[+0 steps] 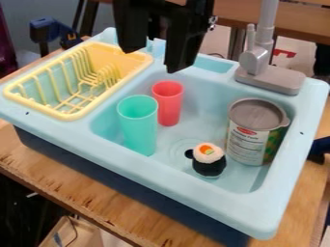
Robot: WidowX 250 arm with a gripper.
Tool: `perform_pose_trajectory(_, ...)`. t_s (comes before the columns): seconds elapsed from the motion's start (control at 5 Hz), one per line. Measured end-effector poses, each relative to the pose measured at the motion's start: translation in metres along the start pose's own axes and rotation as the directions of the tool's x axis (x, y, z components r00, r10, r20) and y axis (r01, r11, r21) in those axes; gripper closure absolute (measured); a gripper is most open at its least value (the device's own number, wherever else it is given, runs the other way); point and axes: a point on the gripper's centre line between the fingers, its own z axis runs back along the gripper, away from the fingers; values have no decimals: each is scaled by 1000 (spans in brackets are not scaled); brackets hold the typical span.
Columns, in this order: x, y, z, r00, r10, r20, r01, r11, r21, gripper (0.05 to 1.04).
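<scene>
Jaws: spread, clear gap between the two sides; we see nothing pinched.
Gripper: black, hanging from the top edge of the view, over the back part of the sink, between rack and faucet.
Nearest below: we have the red cup, upright in the basin, toward its back left.
Teal cup: upright, taller-looking, in front and left of the red one; we can't tell if the two touch.
Sushi toy: black body, white top with orange and green center, on the basin floor near the front, just beside the ringed drain.
Can: gray top, printed label with some green, upright in the right part of the basin, behind and right of the sushi toy; we read those two as apart.
Rack: yellow, wire-style slots, set in the left side of the sink top; we see no dishes in it.
Faucet: gray, on the back right of the rim, behind the can.
Sink: light blue top, dark blue base, standing on our wooden desk.
Surroundings: blue-and-black clamp at upper left, beyond the rack.
</scene>
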Motion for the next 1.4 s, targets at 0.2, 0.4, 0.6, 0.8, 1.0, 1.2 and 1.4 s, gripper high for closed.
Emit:
perform_pose_trajectory(0.2,1,-1,-7,1000,-6,-26,6,1000,1,83)
perform_pose_trajectory(0.4,12,0,-19,999,-31,20,31,1000,-2,83)
perform_pose_trajectory(0.6,19,16,-35,1000,-6,13,6,1000,-7,83)
perform_pose_trajectory(0.8,27,25,-49,1000,-9,18,9,1000,-20,83)
perform_pose_trajectory(1.0,33,29,-60,1000,-6,-1,6,999,-34,83)
perform_pose_trajectory(1.2,33,29,-71,999,-18,-37,17,999,-38,83)
perform_pose_trajectory(1.4,31,26,-92,995,-22,-94,17,998,-57,83)
